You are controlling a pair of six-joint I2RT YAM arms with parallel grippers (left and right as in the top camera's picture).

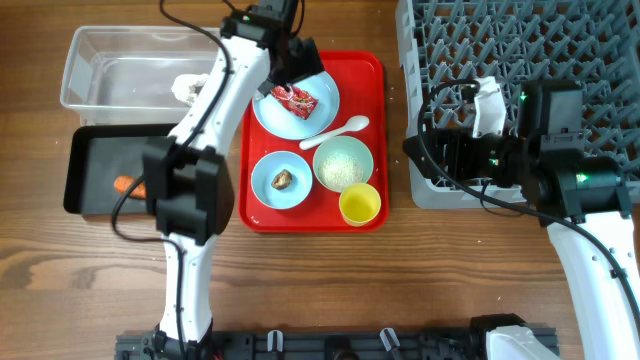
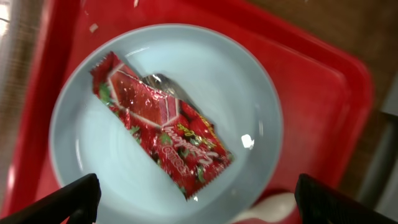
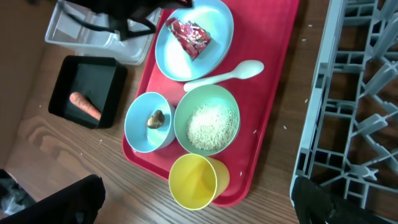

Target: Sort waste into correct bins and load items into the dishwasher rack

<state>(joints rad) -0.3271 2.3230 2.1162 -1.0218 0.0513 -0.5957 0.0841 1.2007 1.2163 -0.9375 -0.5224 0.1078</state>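
**Orientation of the waste.** The red wrapper (image 2: pixel 161 124) lies flat on the large light-blue plate (image 2: pixel 249 93). Its long axis runs diagonally from far-left to near-right in the overhead view. The white spoon (image 1: pixel 340 130) lies on the red tray (image 1: pixel 370 70) between the plate and the pale-green bowl (image 1: pixel 322 150), with its bowl end to the right and its handle to the near-left. The carrot (image 3: pixel 84 106) lies in the black tray (image 1: pixel 90 150), with its long axis roughly left to right. The tissue (image 1: pixel 188 88) sits at the right end of the clear tub (image 1: pixel 100 45).

**Clearances.** Bare plate surface surrounds the wrapper on every side. The smaller dish (image 1: pixel 265 190) holding the brown scrap (image 1: pixel 283 179), the bowl of rice (image 1: pixel 343 167) and the yellow cup (image 1: pixel 360 204) crowd the near half of the red tray. A narrow strip of table (image 1: pixel 400 290) separates the tray's right edge from the dishwasher rack (image 1: pixel 520 40).

**Arm poses.**
- The left arm rises from the near edge, crosses the right end of the black tray and reaches far over the plate.
- The left gripper (image 2: pixel 198 186) points down at the plate. Its fingers are spread wide and hold nothing.
- The right arm bends left over the near-left corner of the rack.
- The right gripper (image 3: pixel 196 199) faces the red tray. Its fingers are likewise spread apart and hold nothing.
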